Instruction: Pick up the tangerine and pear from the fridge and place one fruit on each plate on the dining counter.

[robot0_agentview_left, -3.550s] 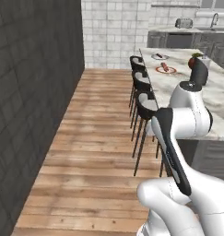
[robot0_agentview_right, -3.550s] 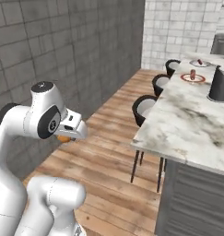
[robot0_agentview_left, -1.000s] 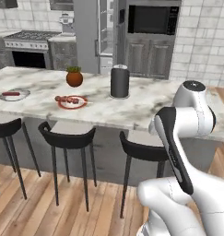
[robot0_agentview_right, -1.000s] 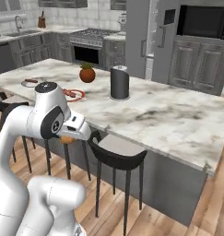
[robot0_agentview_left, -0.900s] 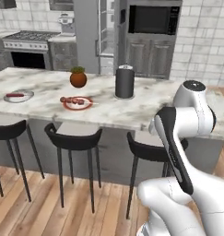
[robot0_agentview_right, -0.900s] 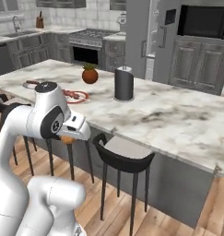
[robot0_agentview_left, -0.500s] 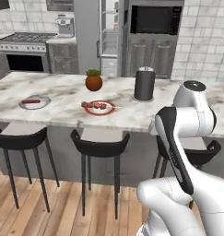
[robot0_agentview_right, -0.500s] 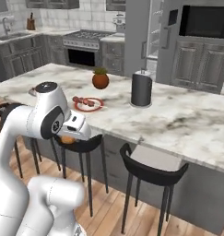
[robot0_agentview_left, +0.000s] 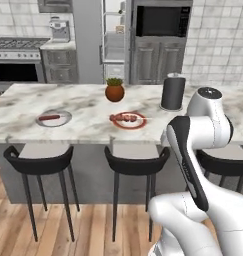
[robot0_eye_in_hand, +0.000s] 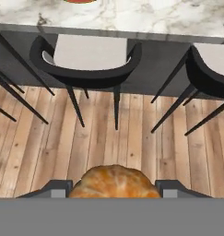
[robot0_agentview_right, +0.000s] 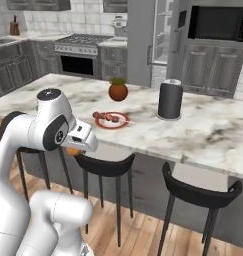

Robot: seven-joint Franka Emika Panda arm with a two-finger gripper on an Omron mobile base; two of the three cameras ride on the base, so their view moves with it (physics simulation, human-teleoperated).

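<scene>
Facing you is the counter, long and marbled, with the fridge standing open far behind it. Black stools line its near side, so you need to lift high enough to clear their backs and the counter edge before reaching across. Two plates wait on top: the grey plate to the left and the red-rimmed plate near the middle, each already carrying a reddish stick, with a pot and a dark cylinder further along. Aim for a bare patch of the red-rimmed plate, the closer one, and lower until the fruit nearly rests before letting go, since a round fruit will roll off a shallow rim. Your gripper is low in front of the stools, jaws closed snugly on the tangerine, which the right base view shows as an orange patch under the hand. I cannot see the pear.
</scene>
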